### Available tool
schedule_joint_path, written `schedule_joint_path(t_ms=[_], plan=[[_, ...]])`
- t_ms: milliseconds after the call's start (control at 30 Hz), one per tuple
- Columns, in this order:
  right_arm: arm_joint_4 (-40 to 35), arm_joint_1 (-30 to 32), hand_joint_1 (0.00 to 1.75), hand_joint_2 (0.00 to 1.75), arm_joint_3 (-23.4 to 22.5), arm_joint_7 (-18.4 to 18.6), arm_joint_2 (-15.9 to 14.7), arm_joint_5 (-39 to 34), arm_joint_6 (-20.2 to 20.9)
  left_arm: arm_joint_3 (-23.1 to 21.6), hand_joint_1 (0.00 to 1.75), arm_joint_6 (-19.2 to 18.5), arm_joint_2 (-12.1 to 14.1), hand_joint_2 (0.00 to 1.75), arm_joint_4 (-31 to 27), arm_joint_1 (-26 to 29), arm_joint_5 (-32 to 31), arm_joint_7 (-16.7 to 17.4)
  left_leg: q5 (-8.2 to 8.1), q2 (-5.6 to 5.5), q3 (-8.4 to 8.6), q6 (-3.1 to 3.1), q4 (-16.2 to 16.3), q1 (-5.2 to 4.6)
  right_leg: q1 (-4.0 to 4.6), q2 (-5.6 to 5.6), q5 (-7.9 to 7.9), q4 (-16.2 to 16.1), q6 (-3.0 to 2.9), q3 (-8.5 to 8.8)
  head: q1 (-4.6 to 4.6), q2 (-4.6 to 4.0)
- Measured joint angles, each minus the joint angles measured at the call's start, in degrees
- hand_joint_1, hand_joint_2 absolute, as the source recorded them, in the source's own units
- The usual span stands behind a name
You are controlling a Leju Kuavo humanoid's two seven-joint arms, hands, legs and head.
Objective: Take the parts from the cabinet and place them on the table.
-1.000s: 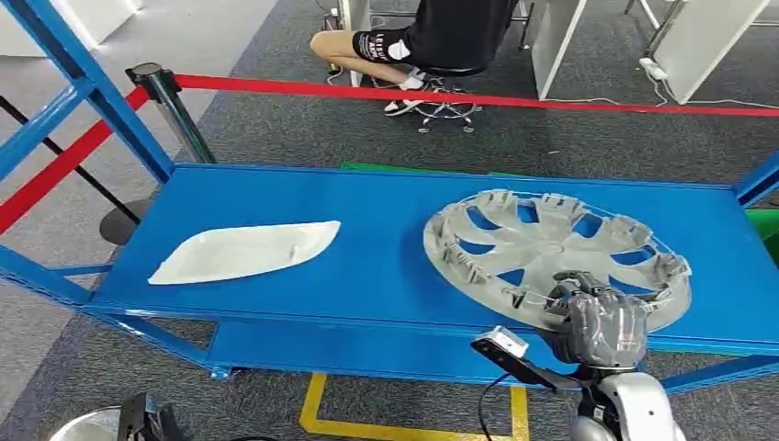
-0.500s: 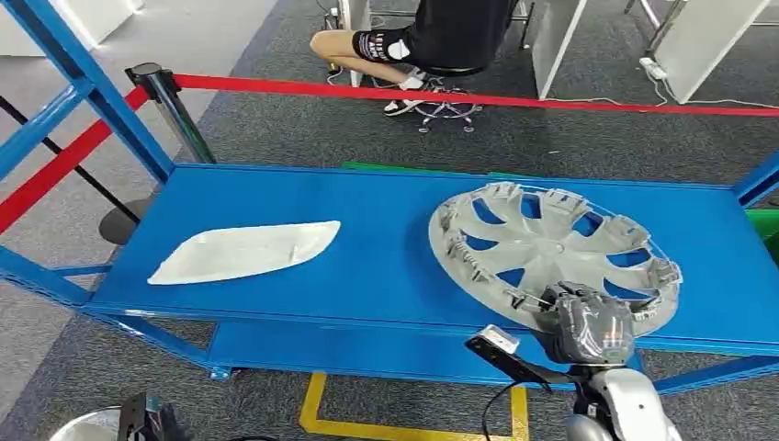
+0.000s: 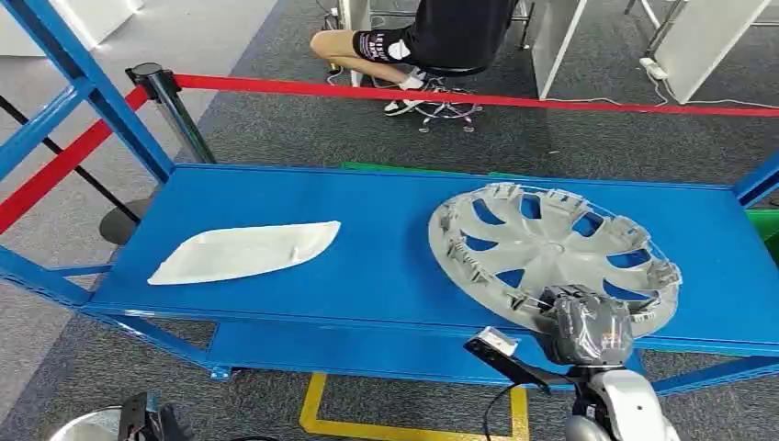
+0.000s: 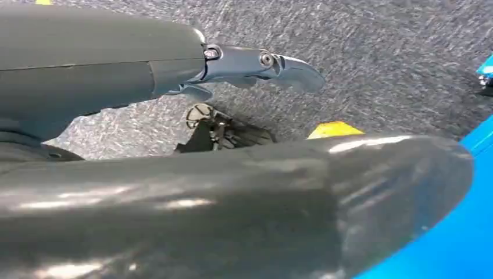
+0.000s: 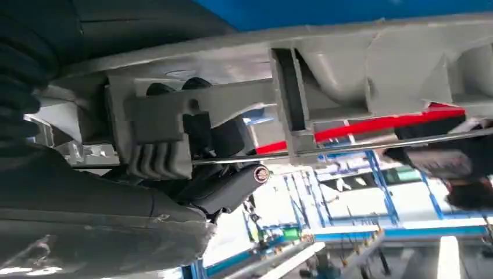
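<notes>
Right hand (image 3: 592,328) clamps the hubcap (image 3: 551,250) rim, apparently ready to lift it off the shelf (image 3: 367,257); left hand (image 4: 232,192) hangs empty, fingers apart.

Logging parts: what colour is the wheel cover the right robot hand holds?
Light grey wheel cover; head view shows it best.

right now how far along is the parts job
Nothing looks finished yet. In hand: the right hand grips the near rim of the grey wheel cover, which still lies on the blue shelf. Left: carry it to the table, then fetch the white panel. The left hand holds nothing.
</notes>
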Motion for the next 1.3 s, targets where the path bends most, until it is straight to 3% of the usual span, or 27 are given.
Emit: schedule_joint_path(t_ms=[200,400,500,667,967,1000,1033,1100,1133,1167,1200,1233,1300], plan=[[-4.2,1.8,1.75,1.75,0.0,-4.7,0.0,-0.4,-9.3,-0.1,0.0,1.5,-0.2,1.75,-0.1,-0.3,-0.9,-3.4,-0.02,-0.01,-0.01,-0.01,0.0,0.0,0.0,-0.01,-0.04,0.0,0.0,0.0,-0.02,0.0],[-7.1,2.8,1.75,1.75,0.2,-6.1,0.0,-0.7,-11.0,-0.1,0.0,2.0,-0.5,1.75,-0.2,-0.6,-1.0,-4.2,-0.04,-0.01,0.0,0.0,0.0,0.0,0.0,0.0,-0.05,0.0,0.01,0.0,-0.02,0.0],[-8.1,3.3,1.75,1.75,0.4,-8.7,0.0,-2.8,-12.3,-0.2,0.0,3.1,-0.7,1.75,-0.2,-0.9,-1.1,-5.5,-0.04,-0.01,0.0,0.0,0.0,0.0,0.0,-0.01,-0.05,0.0,0.01,0.0,0.0,0.0],[-10.3,4.0,1.75,1.75,1.6,-15.8,0.0,-13.4,-11.5,-0.9,0.0,2.7,-0.8,1.75,-0.2,-1.5,-1.1,-6.4,-0.28,-0.01,-0.05,0.14,0.2,-0.11,-0.09,0.0,-0.06,0.0,0.04,0.04,-0.02,0.0],[-12.5,4.2,1.75,1.75,3.7,-23.0,0.4,-24.6,-5.9,-3.5,0.0,5.0,-0.8,1.75,-0.2,-2.1,-3.5,-5.9,-0.85,-0.02,-0.09,1.25,1.7,-0.16,-0.13,-0.01,-0.26,0.3,1.19,0.72,-0.04,0.02],[-12.8,4.3,1.75,1.75,3.7,-23.6,0.5,-25.2,-5.7,-3.8,0.0,5.2,-1.0,1.75,-0.2,-2.3,-3.8,-5.7,-0.45,0.04,0.1,1.68,1.3,0.37,-0.17,-0.05,-0.75,0.6,1.39,0.43,-0.02,0.0],[-13.1,4.5,1.75,1.75,3.8,-24.1,0.5,-25.8,-5.5,-4.3,0.0,5.4,-1.2,1.75,-0.2,-2.5,-4.0,-5.6,-0.39,0.05,0.09,1.89,1.2,0.44,-0.15,-0.21,-2.53,2.2,1.32,-0.2,0.08,0.0],[-13.4,4.5,1.75,1.75,4.0,-24.5,0.5,-26.2,-5.4,-4.8,0.0,5.5,-1.1,1.75,-0.2,-2.8,-4.1,-5.5,-0.37,0.05,0.07,2.11,1.3,0.38,-0.1,-0.25,-8.5,11.7,1.47,-3.6,0.28,0.0],[-13.4,4.6,1.75,1.75,4.0,-24.5,0.6,-26.3,-5.4,-4.9,0.0,5.6,-1.2,1.75,-0.2,-2.9,-4.1,-5.5,-0.34,0.05,0.01,2.15,1.3,0.32,-0.07,-0.24,-10.69,16.5,1.55,-5.36,0.33,0.0],[-13.4,4.7,1.75,1.75,4.0,-24.5,0.6,-26.3,-5.3,-5.1,0.0,5.5,-1.2,1.75,-0.2,-2.9,-4.1,-5.4,-0.31,0.05,-0.03,2.1,1.3,0.31,-0.07,-0.24,-11.82,19.8,1.61,-6.33,0.29,0.0],[-13.4,4.8,1.75,1.75,4.1,-24.5,0.5,-26.3,-5.3,-5.2,0.0,5.6,-1.2,1.75,-0.2,-2.9,-4.1,-5.4,-0.24,0.04,-0.11,2.01,1.4,0.32,-0.08,-0.24,-11.47,20.0,1.63,-5.99,0.31,0.0],[-13.4,4.8,1.75,1.75,4.1,-24.5,0.6,-26.3,-5.3,-5.4,0.0,5.6,-1.3,1.75,-0.2,-2.9,-4.1,-5.4,-0.16,0.02,-0.23,1.87,1.5,0.4,-0.09,-0.26,-10.02,17.7,1.62,-4.34,0.33,0.0],[-13.7,4.8,1.75,1.75,4.1,-24.9,0.6,-27.3,-5.0,-5.6,0.0,5.6,-1.4,1.75,-0.2,-2.9,-4.2,-5.4,-0.13,-0.07,-0.62,1.42,2.1,0.75,-0.21,-0.42,-5.8,7.0,1.73,2.19,0.33,0.0]])
